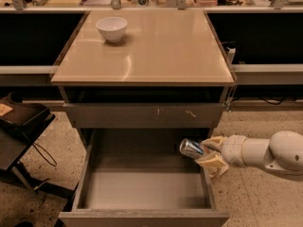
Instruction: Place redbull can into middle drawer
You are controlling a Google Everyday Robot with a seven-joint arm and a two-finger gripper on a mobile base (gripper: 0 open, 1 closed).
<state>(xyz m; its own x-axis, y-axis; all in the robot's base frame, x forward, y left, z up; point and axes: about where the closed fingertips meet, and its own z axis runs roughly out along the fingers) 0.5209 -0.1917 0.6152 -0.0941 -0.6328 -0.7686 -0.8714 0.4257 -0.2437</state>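
The redbull can point(191, 148) is a shiny silver can held on its side, top pointing left, over the right rear part of the open middle drawer point(147, 188). My gripper point(208, 152) reaches in from the right on a white arm and is shut on the can, its pale fingers point(213, 142) above and below it. The drawer is pulled out wide, with a smooth grey floor and nothing in it.
The closed grey drawer front point(144, 115) with pale scratch marks sits above the open drawer. A white bowl point(111, 28) stands on the tan cabinet top point(156, 51). A dark chair point(21, 126) stands at the left. Speckled floor lies on both sides.
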